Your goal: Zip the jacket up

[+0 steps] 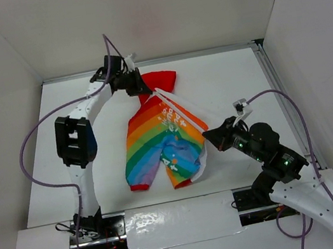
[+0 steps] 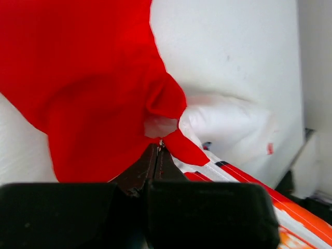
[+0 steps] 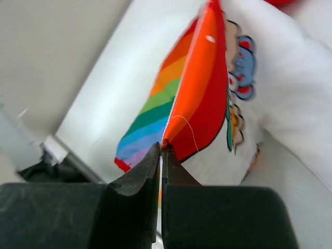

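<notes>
Rainbow jacket (image 1: 163, 141) stretched taut: left claw (image 1: 145, 91) pinches its collar, right claw (image 1: 206, 134) its hem corner. Next I'd need the zip pull, which I can't make out.

**Tally at the bench**

One jacket (image 1: 156, 140), with one red hood (image 1: 160, 80).
Two arms: left arm (image 1: 76, 140), right arm (image 1: 276, 163).
Two grippers, one apiece: left gripper (image 1: 143, 92), right gripper (image 1: 206, 135).
Two purple cables: left cable (image 1: 26, 149), right cable (image 1: 293, 105).
One white table (image 1: 230, 81).
Three white walls (image 1: 165, 8) seen: left, back, right.
</notes>
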Tool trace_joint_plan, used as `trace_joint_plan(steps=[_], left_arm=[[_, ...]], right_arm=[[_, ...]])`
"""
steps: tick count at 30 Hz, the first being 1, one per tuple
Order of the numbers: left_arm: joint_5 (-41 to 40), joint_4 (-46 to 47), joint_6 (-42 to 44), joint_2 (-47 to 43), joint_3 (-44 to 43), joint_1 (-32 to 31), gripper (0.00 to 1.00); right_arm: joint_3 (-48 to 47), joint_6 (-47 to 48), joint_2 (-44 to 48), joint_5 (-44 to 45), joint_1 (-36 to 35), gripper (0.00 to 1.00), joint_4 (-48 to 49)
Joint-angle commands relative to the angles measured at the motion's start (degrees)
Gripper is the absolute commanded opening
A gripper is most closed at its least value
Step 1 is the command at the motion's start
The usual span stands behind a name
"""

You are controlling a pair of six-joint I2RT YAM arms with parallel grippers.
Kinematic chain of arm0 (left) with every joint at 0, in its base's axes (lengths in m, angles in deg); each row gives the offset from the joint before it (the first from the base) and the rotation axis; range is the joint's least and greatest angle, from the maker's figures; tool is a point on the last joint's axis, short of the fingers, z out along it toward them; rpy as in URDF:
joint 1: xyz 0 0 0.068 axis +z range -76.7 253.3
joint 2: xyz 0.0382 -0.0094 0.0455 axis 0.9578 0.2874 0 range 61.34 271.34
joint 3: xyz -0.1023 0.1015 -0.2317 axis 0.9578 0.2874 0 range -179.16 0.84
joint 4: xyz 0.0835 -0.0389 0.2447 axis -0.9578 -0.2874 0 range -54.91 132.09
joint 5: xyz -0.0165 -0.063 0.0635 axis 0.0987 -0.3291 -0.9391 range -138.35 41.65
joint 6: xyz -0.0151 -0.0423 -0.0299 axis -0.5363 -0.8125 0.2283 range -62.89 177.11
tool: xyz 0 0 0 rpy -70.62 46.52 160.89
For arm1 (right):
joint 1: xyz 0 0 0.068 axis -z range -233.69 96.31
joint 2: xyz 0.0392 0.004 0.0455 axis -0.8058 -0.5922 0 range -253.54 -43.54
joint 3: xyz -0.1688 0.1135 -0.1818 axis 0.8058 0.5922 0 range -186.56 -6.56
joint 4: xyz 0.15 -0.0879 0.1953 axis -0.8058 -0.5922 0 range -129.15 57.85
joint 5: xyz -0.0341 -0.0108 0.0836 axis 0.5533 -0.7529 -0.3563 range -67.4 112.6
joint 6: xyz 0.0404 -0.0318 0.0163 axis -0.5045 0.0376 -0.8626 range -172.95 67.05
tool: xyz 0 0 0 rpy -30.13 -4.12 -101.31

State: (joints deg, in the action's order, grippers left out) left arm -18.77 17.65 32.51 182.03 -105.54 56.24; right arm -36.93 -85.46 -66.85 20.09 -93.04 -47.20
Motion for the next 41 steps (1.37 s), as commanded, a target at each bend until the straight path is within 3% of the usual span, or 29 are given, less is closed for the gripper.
trace_joint_plan(steps=[1, 4, 9, 10, 11, 12, 13, 23, 28, 29, 34, 41], left_arm=[[-15.27, -7.24, -2.47, 10.67, -17.70, 11.31, 0.00], [-18.14, -10.27, -4.31, 13.43, -21.12, 14.32, 0.00], [-19.56, -10.53, -6.77, 9.32, -18.69, 20.83, 0.00], [-18.95, -10.45, -6.78, 8.18, -16.77, 22.40, 0.03], [-17.90, -10.27, -6.34, 5.99, -15.79, 22.94, 0.21], [-15.72, -9.83, -5.47, 5.10, -14.13, 24.08, 0.54], [-11.52, -9.74, -4.76, 3.26, -13.50, 24.53, 0.99], [-5.60, -13.44, -2.91, -7.29, -9.11, 25.15, 0.99], [-2.16, 0.22, -6.85, -26.17, 16.25, 22.43, 0.99], [-1.55, 2.89, -7.21, -33.16, 26.48, 20.16, 0.99], [-5.06, 12.48, -12.48, -51.14, 51.76, 9.35, 0.99], [-7.96, 13.55, -12.76, -64.59, 62.97, 0.10, 0.99]], right_arm=[[-1.36, -0.44, 1.69, 0.04, -0.37, 0.00, -2.35], [-1.01, -0.45, 0.46, -0.40, -0.20, 0.00, -1.57], [-1.62, -0.71, -2.25, 2.31, -0.02, 0.00, -2.78], [-2.32, -1.15, -3.31, 4.24, 0.07, 0.00, -3.84], [-3.80, -1.93, -4.54, 6.00, 0.07, 0.01, -5.07], [-4.52, -3.51, -6.90, 9.06, 0.07, 0.53, -6.82], [-5.48, -3.96, -7.88, 10.31, 0.07, 0.99, -7.18], [-7.60, -13.09, -8.51, 24.11, 0.07, 1.00, -10.17], [-6.11, -17.58, -8.77, 29.03, 0.07, 1.00, -11.49], [-6.28, -18.54, -9.20, 29.92, 0.07, 1.00, -12.02], [-6.46, -21.18, -10.26, 35.10, -0.02, 1.00, -14.21], [-2.86, -21.72, -7.55, 36.52, -0.28, 1.00, -11.24]])
